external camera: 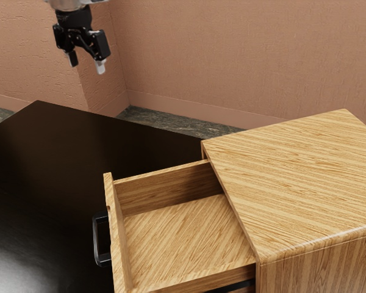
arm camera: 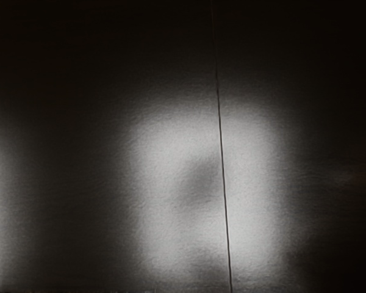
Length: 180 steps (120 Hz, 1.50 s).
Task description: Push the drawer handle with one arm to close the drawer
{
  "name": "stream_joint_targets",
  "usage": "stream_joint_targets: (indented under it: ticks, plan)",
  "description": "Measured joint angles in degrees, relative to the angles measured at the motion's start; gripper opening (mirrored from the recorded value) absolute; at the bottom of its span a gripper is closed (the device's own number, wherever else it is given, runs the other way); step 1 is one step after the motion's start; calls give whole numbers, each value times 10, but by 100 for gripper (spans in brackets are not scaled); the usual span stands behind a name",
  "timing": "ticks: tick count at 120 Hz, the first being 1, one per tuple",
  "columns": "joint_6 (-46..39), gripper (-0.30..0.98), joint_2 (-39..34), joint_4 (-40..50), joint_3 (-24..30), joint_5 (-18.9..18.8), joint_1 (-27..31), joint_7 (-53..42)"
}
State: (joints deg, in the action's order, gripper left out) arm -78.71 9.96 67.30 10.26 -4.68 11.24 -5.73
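From my station I see the gripper [external camera: 86, 63] at the upper left of the exterior view, its 2 fingers parted with a clear gap and nothing between them. The tips point down, and it hangs in the air, well apart from everything. Beneath the hand, the wrist view gives me the dark tabletop [arm camera: 61, 201], with a pale glare [arm camera: 256, 183] in the middle and 1 thin seam [arm camera: 222, 152] crossing it.

The black handle [external camera: 96, 241] sits at the lower left of the exterior view, almost straight below the gripper in the frame and a touch to its right. Its long bar runs nearly up and down in the frame, alongside the drawer front [external camera: 114, 232], facing frame left. The drawer [external camera: 183, 238] stands well out of the cabinet [external camera: 293, 177], which takes up the right side, and its way home is toward frame right, slightly upward.

So I judge this to be the approach, with the closing undone. With 1 arm to work with, I'd come down on the handle's outer side, then push toward the cabinet. Coming down too far right could land me on the drawer front's top edge; pushing off-line could slip off the bar.
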Motion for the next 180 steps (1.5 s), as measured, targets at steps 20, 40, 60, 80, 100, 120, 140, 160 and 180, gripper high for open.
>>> stream_joint_targets:
  ticks: [20, 40, 60, 80, 100, 120, 140, 160, 180]
  plan:
    - [0, 69, -6, 14, -2, 0, 2, 4]
    - [-13, 69, -36, 56, -2, -4, 2, 9]
    - [-45, 42, -143, 222, -3, -8, 3, 13]
    - [-98, 23, -219, 366, -55, -29, -56, 11]
    - [-172, 12, -275, 498, -90, -42, -97, 6]
    - [-236, 1, -335, 594, -87, -52, -124, -2]
    - [-275, -6, -386, 660, -87, -58, -154, -11]
    - [-283, -8, -410, 705, -86, -60, -181, -41]
    - [-278, -9, -453, 743, -86, -56, -206, -79]
